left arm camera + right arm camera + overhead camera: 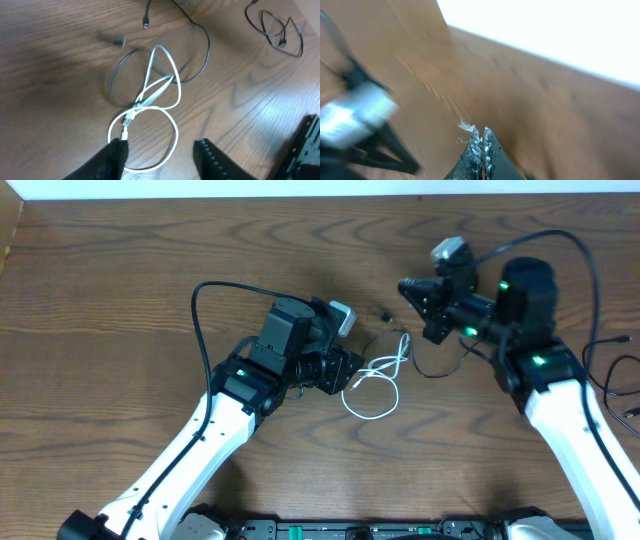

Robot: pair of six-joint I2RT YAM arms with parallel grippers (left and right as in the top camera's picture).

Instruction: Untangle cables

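The white cable (383,366) lies in loops at the table's middle, crossed with the thin black cable (432,374). In the left wrist view the white cable (148,94) overlaps the black cable's loop (207,47), and its lower loop lies between my fingers. My left gripper (347,375) (162,160) is open, high over the white loop, holding nothing. My right gripper (408,287) (482,137) is shut and empty, raised behind the cables, with white fluff on its tips. The right wrist view is blurred and shows no cable.
The black cable's plug end (386,314) lies loose behind the coils. More thin black wires (610,380) (280,30) lie at the right edge of the wooden table (120,280). The left arm's camera (355,117) shows blurred at left.
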